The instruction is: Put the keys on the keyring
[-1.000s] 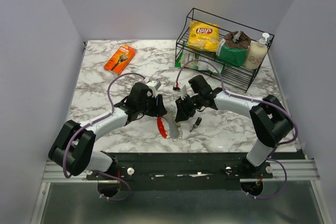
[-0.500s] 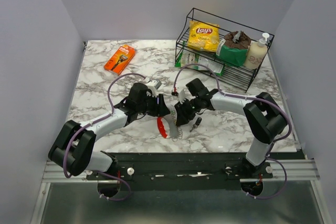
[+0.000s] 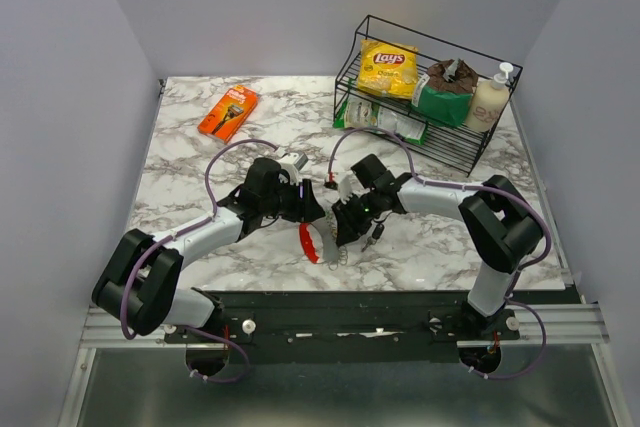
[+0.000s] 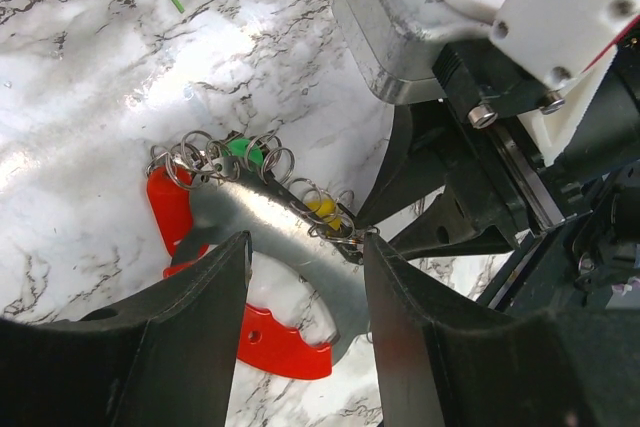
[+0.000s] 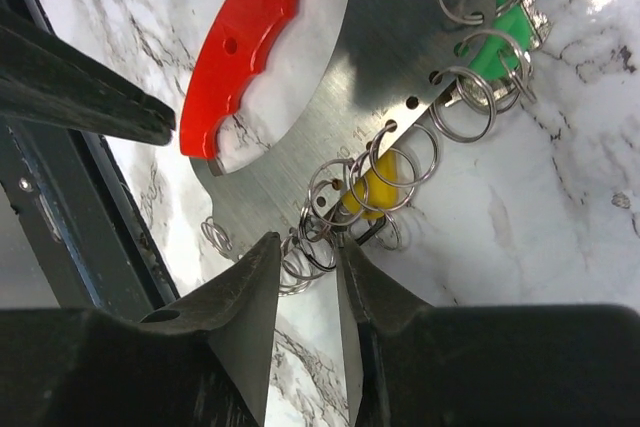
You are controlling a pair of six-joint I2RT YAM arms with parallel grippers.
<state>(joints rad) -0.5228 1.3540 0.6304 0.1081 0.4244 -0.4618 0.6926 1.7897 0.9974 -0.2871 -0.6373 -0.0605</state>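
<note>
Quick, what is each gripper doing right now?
Left gripper: apart, astride the keyring; whether it grips cannot be told.
Right gripper: nearly closed, closing on the keyring's split rings.

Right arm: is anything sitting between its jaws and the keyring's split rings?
Nothing visible. In the right wrist view the right gripper straddles the split rings at the keyring's grey edge, beside the yellow key; the left gripper's finger lies off to the side.

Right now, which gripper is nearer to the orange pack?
Left. The left gripper is at the left side of the keyring, toward the orange pack at the far left; the right gripper is on the opposite side, farther off.
</note>
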